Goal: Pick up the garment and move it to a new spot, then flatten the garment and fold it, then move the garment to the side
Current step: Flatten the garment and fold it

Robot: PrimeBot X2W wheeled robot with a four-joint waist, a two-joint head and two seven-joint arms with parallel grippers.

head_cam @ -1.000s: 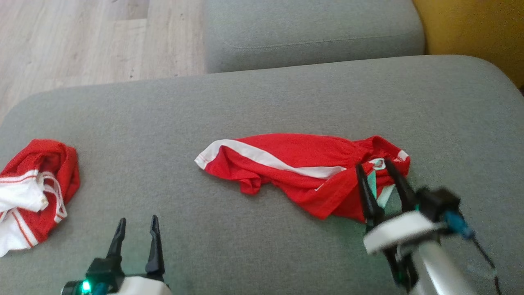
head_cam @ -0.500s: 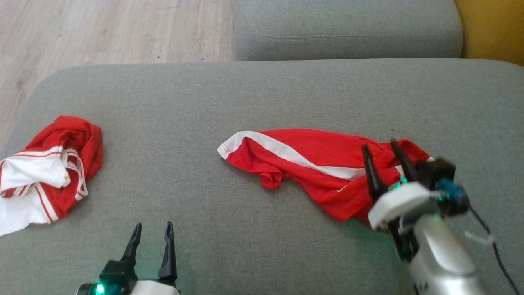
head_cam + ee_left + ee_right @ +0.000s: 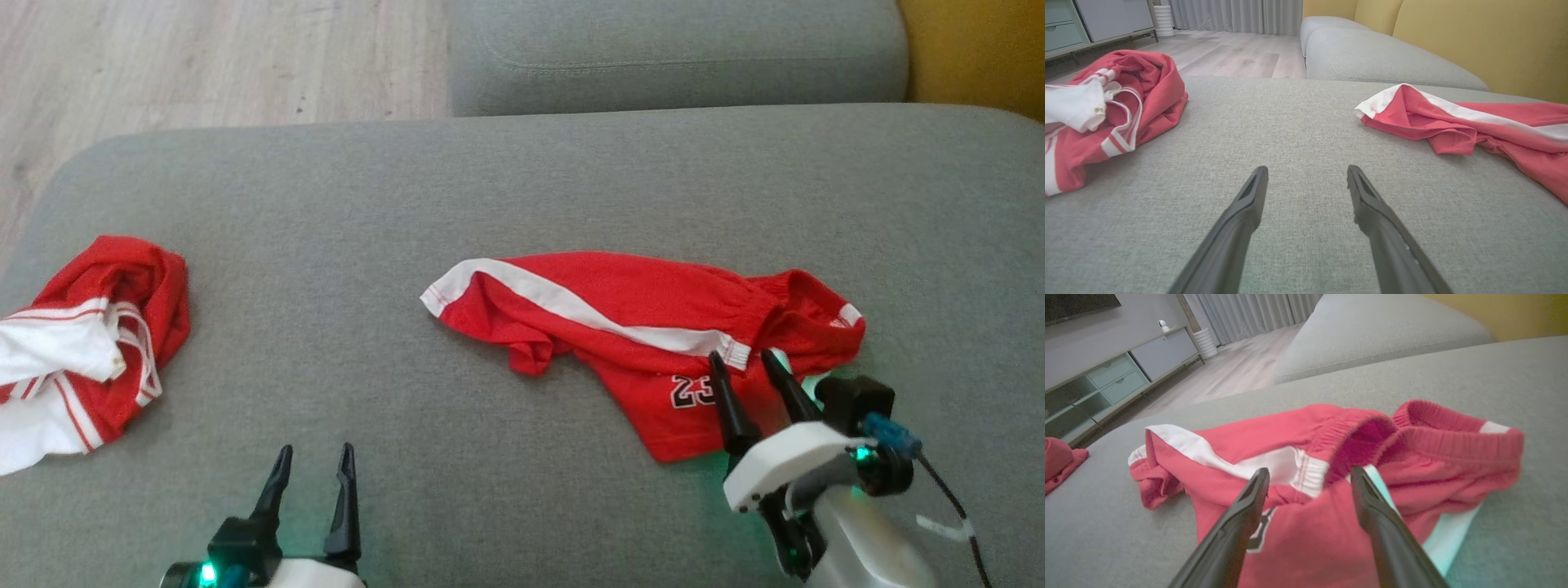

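Two printed digits (image 3: 690,392) on the red garment (image 3: 604,310) are half hidden behind my right gripper (image 3: 742,356), spread and empty over its near edge, cloth running toward 10 o'clock across the grey cushion (image 3: 326,245); my left gripper (image 3: 317,447), also spread, has it at 2 o'clock.

My left gripper (image 3: 317,447) sits low by the near edge of the cushion (image 3: 522,188), left of centre, fingers parted and pointing away from me. My right gripper (image 3: 741,354) is further in on the right, fingers likewise spread, its pale forearm (image 3: 865,551) slanting up-left.
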